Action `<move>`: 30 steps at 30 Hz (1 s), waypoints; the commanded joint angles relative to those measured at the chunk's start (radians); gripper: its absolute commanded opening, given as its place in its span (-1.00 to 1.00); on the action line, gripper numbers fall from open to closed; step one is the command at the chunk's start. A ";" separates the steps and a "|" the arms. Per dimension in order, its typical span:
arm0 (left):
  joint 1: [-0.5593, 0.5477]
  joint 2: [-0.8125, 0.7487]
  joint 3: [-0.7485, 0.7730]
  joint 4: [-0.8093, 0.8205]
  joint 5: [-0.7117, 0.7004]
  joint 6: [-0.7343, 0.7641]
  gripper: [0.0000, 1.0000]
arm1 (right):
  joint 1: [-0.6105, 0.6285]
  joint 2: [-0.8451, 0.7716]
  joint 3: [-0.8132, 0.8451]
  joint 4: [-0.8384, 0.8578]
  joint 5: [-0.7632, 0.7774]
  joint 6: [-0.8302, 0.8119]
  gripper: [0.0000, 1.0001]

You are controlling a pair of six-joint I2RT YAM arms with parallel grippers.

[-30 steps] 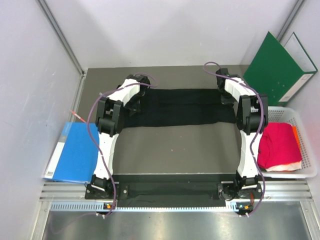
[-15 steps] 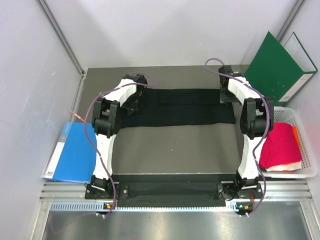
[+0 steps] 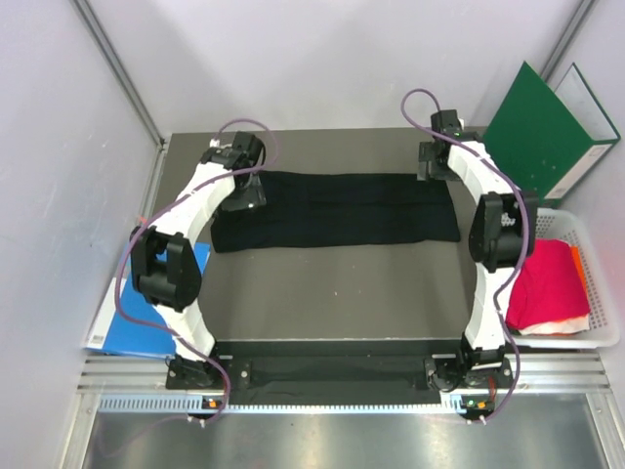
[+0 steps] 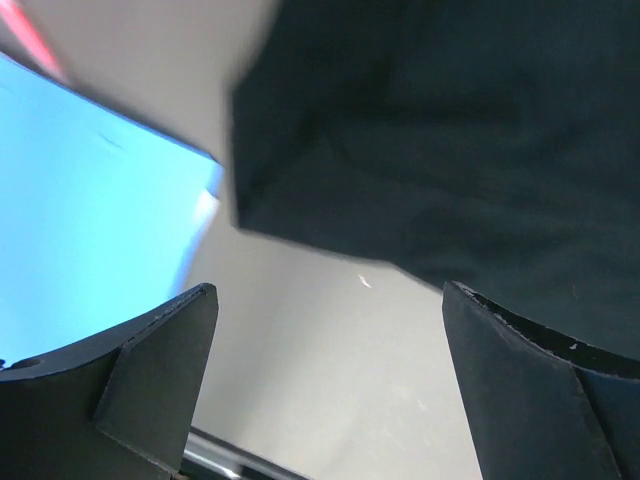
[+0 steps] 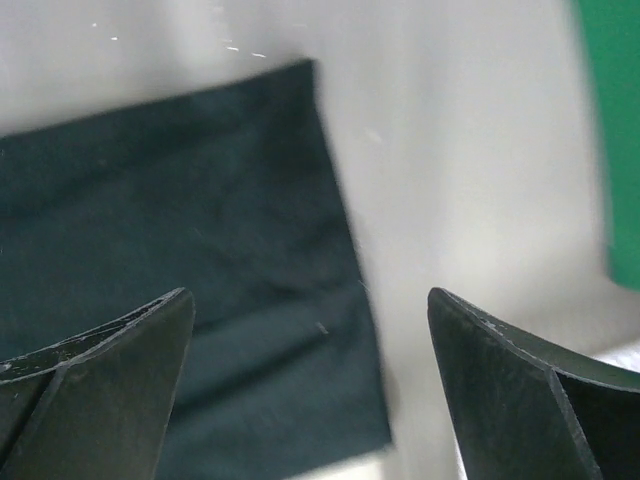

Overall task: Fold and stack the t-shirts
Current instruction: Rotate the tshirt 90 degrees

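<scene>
The black t-shirt [image 3: 337,209] lies on the table as a long flat band folded lengthwise. My left gripper [image 3: 248,193] hovers over its left end, open and empty; in the left wrist view [image 4: 328,290] the cloth's corner [image 4: 450,150] shows beyond the fingers. At the shirt's far right corner my right gripper [image 3: 433,164] also stands open, with the black cloth [image 5: 180,270] under it [image 5: 310,295] and nothing held. The magenta-red t-shirt [image 3: 545,281] sits folded in the white basket [image 3: 607,293] at the right, with white and orange cloth at its edges.
A green folder [image 3: 535,132] leans against the right wall, and its edge [image 5: 610,130] shows in the right wrist view. A blue folder [image 3: 122,318] lies at the table's left edge, partly under the left arm. Grey walls close the back and sides.
The right gripper has opened and let go of the black shirt's right end. Both grippers have risen; the left arm has swung left. The shirt has settled flat.
</scene>
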 commanded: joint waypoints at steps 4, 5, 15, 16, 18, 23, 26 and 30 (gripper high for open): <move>0.023 -0.213 -0.428 0.326 0.432 -0.299 0.96 | -0.020 0.145 0.154 0.028 -0.113 -0.016 0.99; 0.023 -0.226 -0.468 0.390 0.454 -0.327 0.96 | -0.023 0.153 0.154 0.034 -0.118 -0.014 0.99; 0.023 -0.163 -0.593 0.398 0.468 -0.525 0.96 | -0.055 0.234 0.135 0.035 -0.141 0.015 0.99; 0.023 -0.153 -0.586 0.394 0.430 -0.534 0.96 | -0.053 0.242 0.130 0.038 -0.139 0.019 0.99; 0.031 -0.119 -0.567 0.406 0.419 -0.563 0.96 | -0.053 0.251 0.122 0.041 -0.139 0.024 1.00; 0.054 -0.065 -0.547 0.470 0.434 -0.599 0.96 | -0.055 0.282 0.121 0.043 -0.153 0.036 0.93; 0.065 -0.008 -0.498 0.451 0.402 -0.597 0.96 | -0.056 0.289 0.102 0.046 -0.178 0.042 0.52; 0.088 0.077 -0.423 0.415 0.363 -0.590 0.96 | -0.056 0.272 0.024 0.051 -0.205 0.058 -0.37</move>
